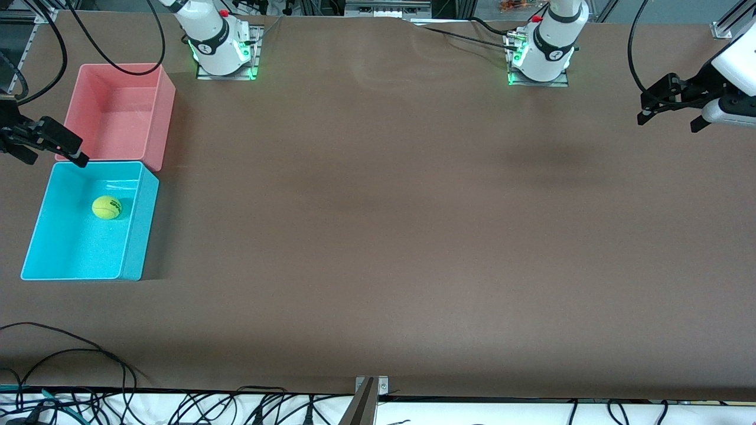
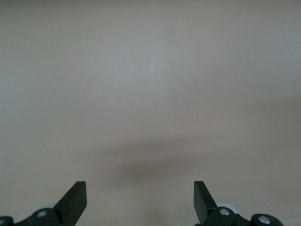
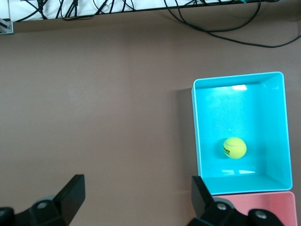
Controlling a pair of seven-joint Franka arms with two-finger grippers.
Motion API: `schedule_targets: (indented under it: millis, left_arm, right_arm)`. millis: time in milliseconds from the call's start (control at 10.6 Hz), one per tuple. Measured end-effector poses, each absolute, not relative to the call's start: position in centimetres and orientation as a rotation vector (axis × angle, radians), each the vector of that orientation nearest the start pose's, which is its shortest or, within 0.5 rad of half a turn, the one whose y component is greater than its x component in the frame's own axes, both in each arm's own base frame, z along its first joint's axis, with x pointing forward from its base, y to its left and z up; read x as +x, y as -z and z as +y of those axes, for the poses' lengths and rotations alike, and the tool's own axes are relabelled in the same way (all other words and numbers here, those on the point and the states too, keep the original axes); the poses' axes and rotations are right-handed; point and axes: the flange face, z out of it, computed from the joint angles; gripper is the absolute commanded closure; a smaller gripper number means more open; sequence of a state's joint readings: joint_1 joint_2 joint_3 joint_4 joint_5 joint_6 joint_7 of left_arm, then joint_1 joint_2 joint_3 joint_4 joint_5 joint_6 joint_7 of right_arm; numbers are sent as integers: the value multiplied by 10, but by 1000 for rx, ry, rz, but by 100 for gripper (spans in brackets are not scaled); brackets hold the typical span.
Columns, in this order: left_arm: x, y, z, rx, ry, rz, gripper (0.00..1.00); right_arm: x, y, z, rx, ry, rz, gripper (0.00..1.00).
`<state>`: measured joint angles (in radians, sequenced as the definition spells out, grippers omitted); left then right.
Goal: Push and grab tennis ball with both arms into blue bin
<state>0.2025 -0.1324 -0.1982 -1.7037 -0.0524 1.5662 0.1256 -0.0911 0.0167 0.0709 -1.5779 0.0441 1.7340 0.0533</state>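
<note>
Tennis ball (image 1: pixel 107 207) in blue bin (image 1: pixel 133 227), left gripper (image 1: pixel 670 106) and right gripper (image 1: pixel 44 141) wide open, empty

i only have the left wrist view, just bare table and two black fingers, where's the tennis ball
Observer: The tennis ball lies on the floor of the blue bin, at the right arm's end of the table.
Operator: is the right gripper holding anything
Observer: No. The right gripper is open and empty, over the table beside the bins.
Operator: anything else near that bin
Observer: A pink bin stands against it, farther from the front camera, with nothing in it.
Operator: and where am i
Observer: The left gripper is open over bare table at the left arm's end.
</note>
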Motion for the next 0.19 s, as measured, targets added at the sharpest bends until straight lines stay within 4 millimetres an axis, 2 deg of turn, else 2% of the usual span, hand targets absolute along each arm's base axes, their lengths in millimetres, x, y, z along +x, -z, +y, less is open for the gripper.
schedule_targets:
  millis: [189]
  left_arm:
    - [512, -631, -10, -3163, -10, 189, 0]
  right_arm:
    - [576, -626, -4, -3083, 211, 130, 0]
